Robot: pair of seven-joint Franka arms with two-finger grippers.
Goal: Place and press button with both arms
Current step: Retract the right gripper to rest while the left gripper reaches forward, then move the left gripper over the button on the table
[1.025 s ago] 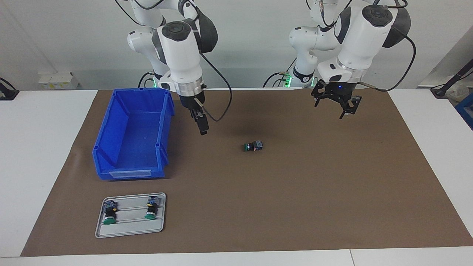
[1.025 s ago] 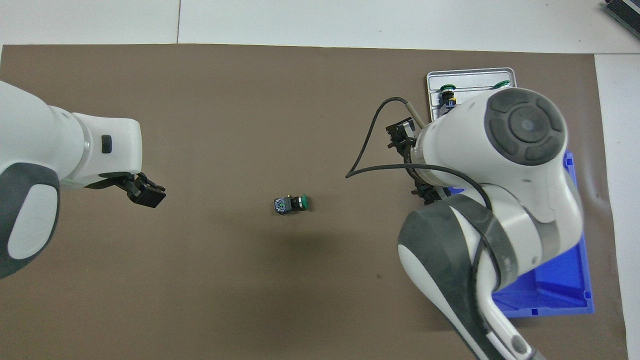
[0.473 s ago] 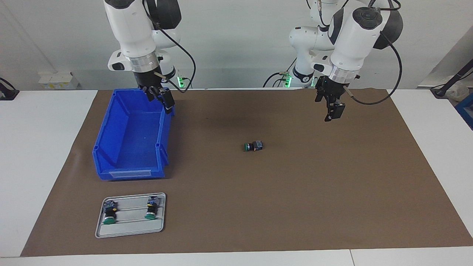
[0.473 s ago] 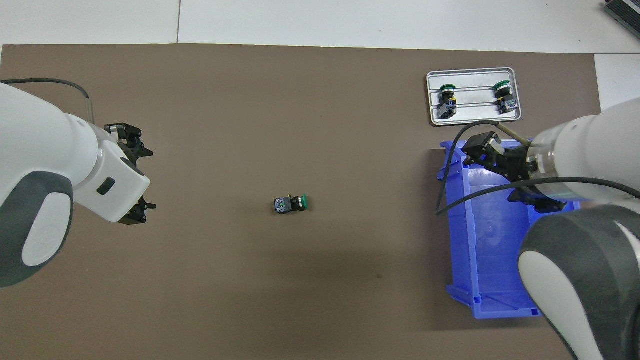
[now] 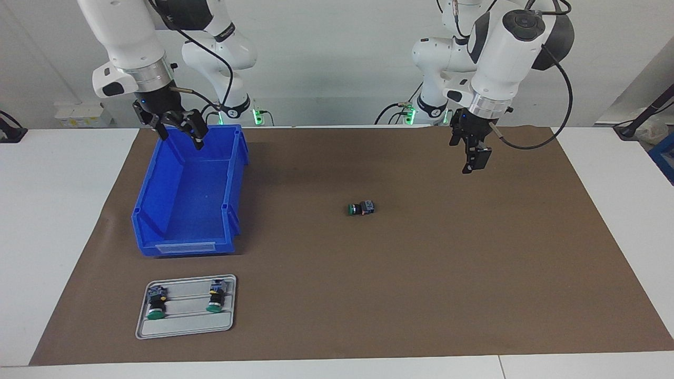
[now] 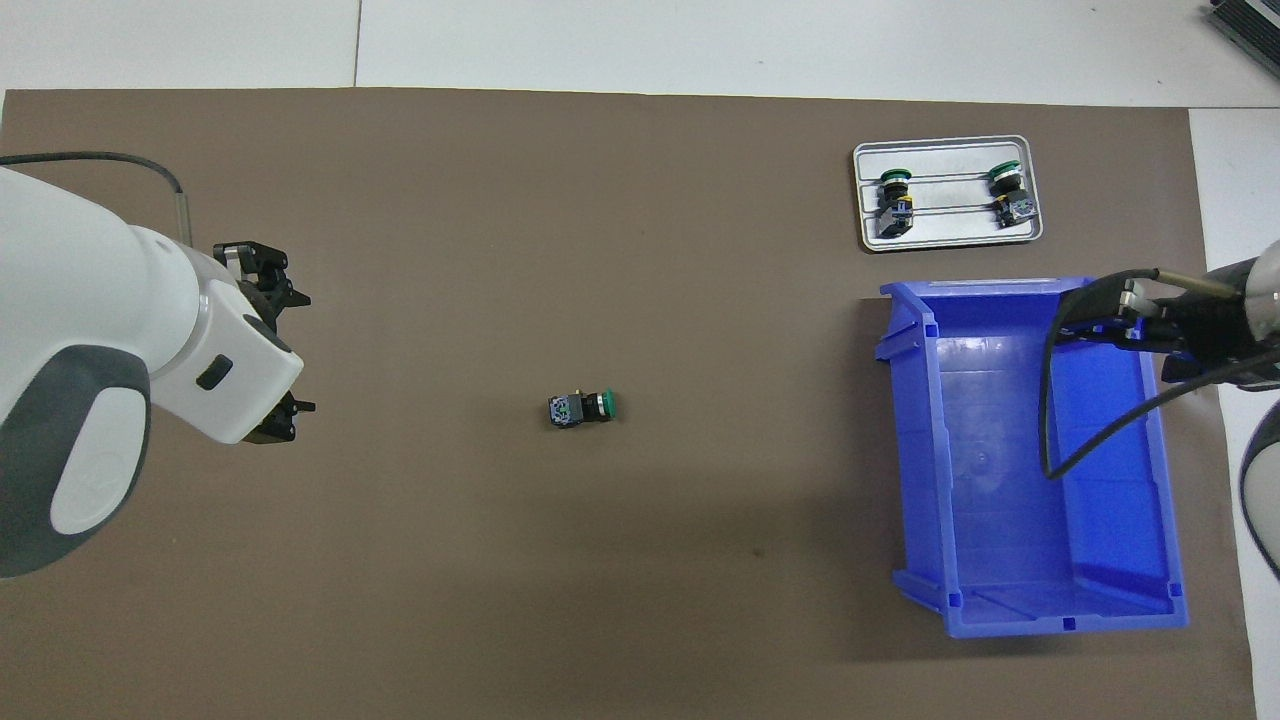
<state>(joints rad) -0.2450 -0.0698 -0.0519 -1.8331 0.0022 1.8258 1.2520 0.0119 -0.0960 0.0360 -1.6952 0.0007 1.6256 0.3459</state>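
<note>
The button [image 5: 361,208] lies on its side mid-mat, well clear of every table edge. The right gripper [image 5: 179,134] hangs over the blue bin [image 5: 158,200], fingers apart. The left gripper [image 5: 472,159] hangs over bare mat toward the left arm's end; its fingers are apart.

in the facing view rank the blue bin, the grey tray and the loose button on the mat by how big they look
1. Blue bin, by far the largest.
2. Grey tray, clearly smaller, though it lies farther from the robots, so nearer this camera.
3. Loose button, smallest, alone mid-mat.
</note>
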